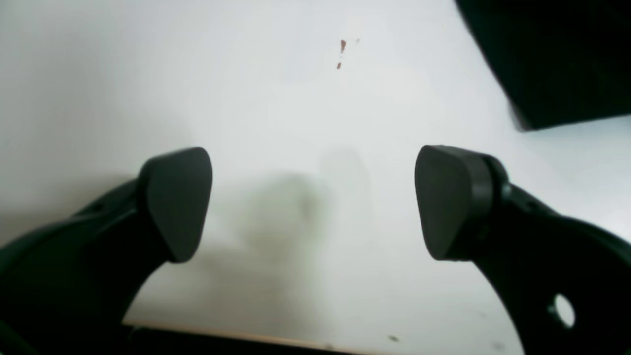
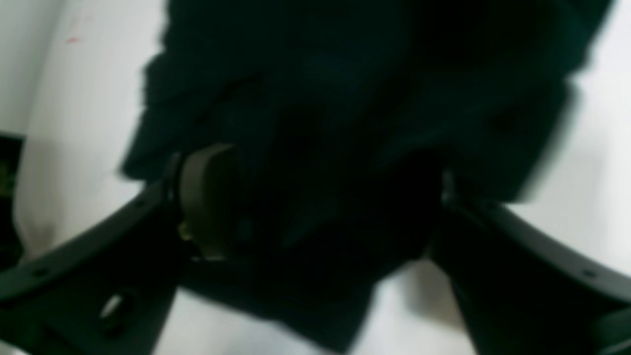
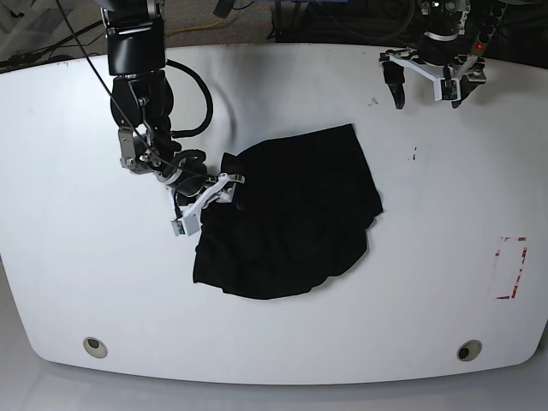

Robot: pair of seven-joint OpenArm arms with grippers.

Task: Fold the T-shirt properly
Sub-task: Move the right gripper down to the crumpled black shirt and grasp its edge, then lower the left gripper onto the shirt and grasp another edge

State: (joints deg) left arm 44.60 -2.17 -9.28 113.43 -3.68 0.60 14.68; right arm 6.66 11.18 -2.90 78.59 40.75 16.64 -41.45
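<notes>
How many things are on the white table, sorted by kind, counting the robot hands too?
T-shirt: 1, black and crumpled.
Robot hands: 2, the left hand open and apart from the shirt, the right hand at the shirt's edge.
Red tape mark on the table: 1.
Total: 4.

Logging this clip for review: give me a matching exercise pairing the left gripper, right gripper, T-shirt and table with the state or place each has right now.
Things:
1. left gripper
2. right gripper
3. T-shirt
4. table

States:
A. black, lying crumpled in a heap
B. white, with a red-marked patch near one edge
C. open over bare surface, away from the cloth
D. at the cloth's edge, fabric bunched between its fingers

Pairs: 1-C, 2-D, 3-A, 4-B
</notes>
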